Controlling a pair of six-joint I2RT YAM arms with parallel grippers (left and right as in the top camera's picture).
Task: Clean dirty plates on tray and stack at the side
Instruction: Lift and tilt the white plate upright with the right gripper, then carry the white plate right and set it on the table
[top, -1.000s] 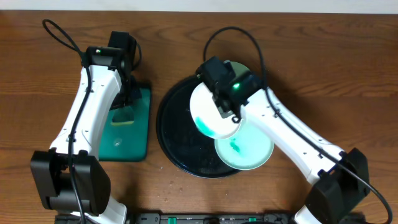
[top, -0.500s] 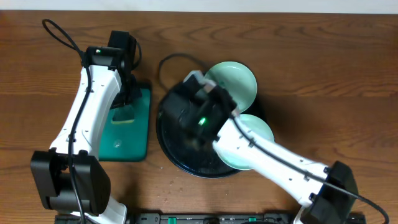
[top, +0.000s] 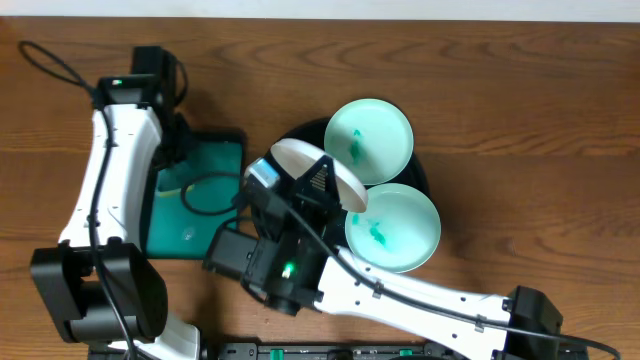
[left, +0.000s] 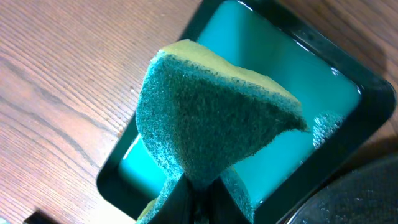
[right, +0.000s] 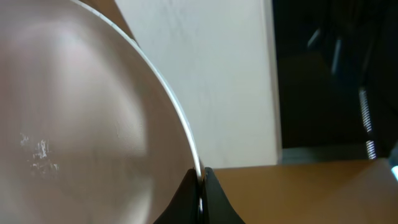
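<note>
Over the left part of the black tray, the right arm is stretching across from the table's front. The right gripper is pinching tight on the rim of the white plate and holding it steeply tilted. Three plates are showing: that white one and two mint green ones, both smeared green, lying beyond the gripper. One is sitting on the tray and the other is overlapping its rim. Further off, the left arm is extending over one teal tray, with the left gripper clamping one green sponge.
</note>
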